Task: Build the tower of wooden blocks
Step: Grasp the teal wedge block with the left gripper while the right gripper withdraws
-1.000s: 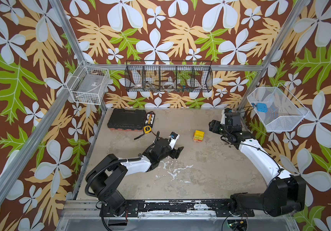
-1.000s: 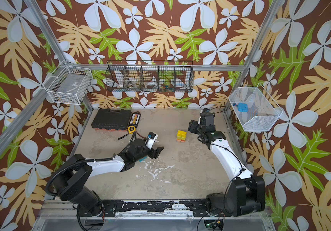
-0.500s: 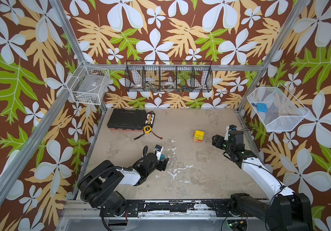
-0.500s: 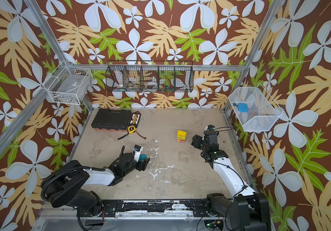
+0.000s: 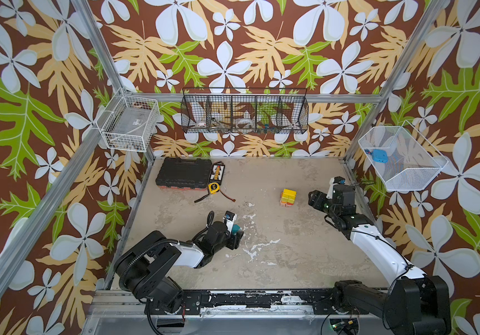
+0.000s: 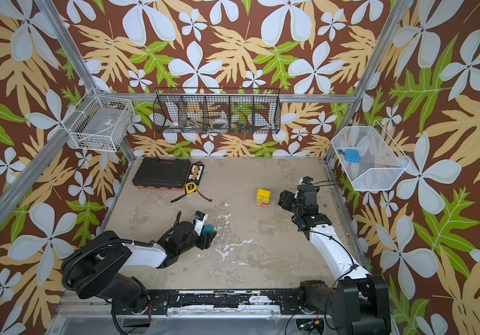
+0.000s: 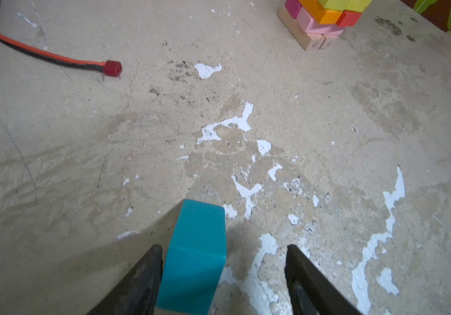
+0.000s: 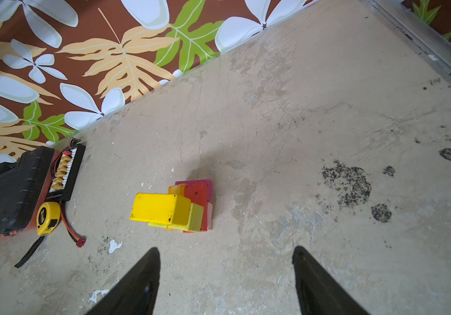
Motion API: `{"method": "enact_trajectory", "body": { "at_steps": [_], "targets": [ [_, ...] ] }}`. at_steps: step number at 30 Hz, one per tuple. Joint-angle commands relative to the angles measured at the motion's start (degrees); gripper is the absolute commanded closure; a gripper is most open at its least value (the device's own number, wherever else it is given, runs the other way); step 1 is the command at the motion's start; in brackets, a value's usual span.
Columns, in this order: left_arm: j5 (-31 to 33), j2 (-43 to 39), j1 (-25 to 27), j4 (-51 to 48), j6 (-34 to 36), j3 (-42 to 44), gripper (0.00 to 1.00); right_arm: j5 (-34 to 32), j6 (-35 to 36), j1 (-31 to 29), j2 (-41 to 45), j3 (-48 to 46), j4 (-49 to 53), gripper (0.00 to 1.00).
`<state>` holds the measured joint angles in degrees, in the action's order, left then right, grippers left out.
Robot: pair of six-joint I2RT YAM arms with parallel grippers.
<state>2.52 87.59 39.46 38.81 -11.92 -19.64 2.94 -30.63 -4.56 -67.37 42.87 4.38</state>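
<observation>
The tower (image 5: 287,197) (image 6: 263,197) stands at the middle right of the table: tan and pink blocks at the base, red and orange above, yellow and yellow-green on top (image 7: 325,19) (image 8: 175,207). A teal block (image 7: 195,253) (image 5: 235,229) stands on the table between the fingers of my left gripper (image 7: 223,246) (image 5: 237,236), which is open. The block lies against one finger, with a wide gap to the other. My right gripper (image 8: 225,248) (image 5: 314,200) hovers just right of the tower, open and empty.
A black tool case (image 5: 183,174), a connector board (image 5: 218,173) and a yellow tape measure (image 5: 212,188) lie at the back left. A red-tipped cable (image 7: 112,67) trails from them toward the centre. Wire baskets (image 5: 244,114) hang on the walls.
The left gripper moved toward the front of the table and now straddles the teal block. The right gripper drew back from the tower, then settled beside it.
</observation>
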Motion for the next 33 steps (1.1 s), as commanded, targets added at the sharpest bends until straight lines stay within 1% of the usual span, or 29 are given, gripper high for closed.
{"method": "enact_trajectory", "body": {
  "at_steps": [1, 5, 9, 10, 12, 15, 20, 23, 26, 28, 33],
  "targets": [
    [-1.15, 0.68, -0.06, -0.08, -0.91, 0.30, 0.30, -0.19, -0.05, -0.07, 0.55, -0.11, -0.19, 0.24],
    [-0.95, 1.35, -0.16, 0.00, -1.25, 0.21, 0.34, -0.35, -0.18, -0.01, 1.58, -0.65, 0.02, 0.24],
    [-1.08, 1.09, -0.09, 0.00, -1.60, 0.05, 0.45, -0.31, -0.17, -0.06, 2.22, -0.84, 0.27, 0.24],
    [-1.08, 1.09, -0.09, -0.05, -1.61, -0.13, 0.47, -0.30, -0.07, -0.01, 2.25, -0.86, 0.28, 0.24],
    [-0.81, 1.47, -0.08, -0.31, -1.65, -0.56, 0.48, -0.17, -0.05, -0.04, 2.18, -0.86, 0.28, 0.24],
    [-0.67, 2.62, -0.09, -0.98, -1.70, -1.65, 0.54, -0.22, -0.07, -0.03, 1.90, -0.88, 0.19, 0.24],
    [0.21, 5.06, -0.09, -1.71, -2.32, -3.68, 0.55, -0.07, 0.06, -0.02, 1.54, -0.69, 0.19, 0.24],
    [0.38, 6.07, -0.10, -1.79, -2.68, -4.51, 0.52, 0.05, 0.13, -0.04, 1.65, -0.68, 0.19, 0.24],
    [0.03, 6.45, -0.10, -2.13, -2.71, -5.13, 0.54, 0.05, 0.13, -0.01, 1.76, -0.68, 0.20, 0.24],
    [-0.19, 6.39, -0.13, -2.25, -2.72, -5.24, 0.56, 0.05, 0.13, -0.02, 1.72, -0.65, 0.28, 0.24],
    [-0.32, 5.75, -0.09, -2.85, -2.32, -5.14, 0.68, -0.01, 0.13, -0.01, 1.81, -0.68, 0.33, 0.24]
  ]
}}
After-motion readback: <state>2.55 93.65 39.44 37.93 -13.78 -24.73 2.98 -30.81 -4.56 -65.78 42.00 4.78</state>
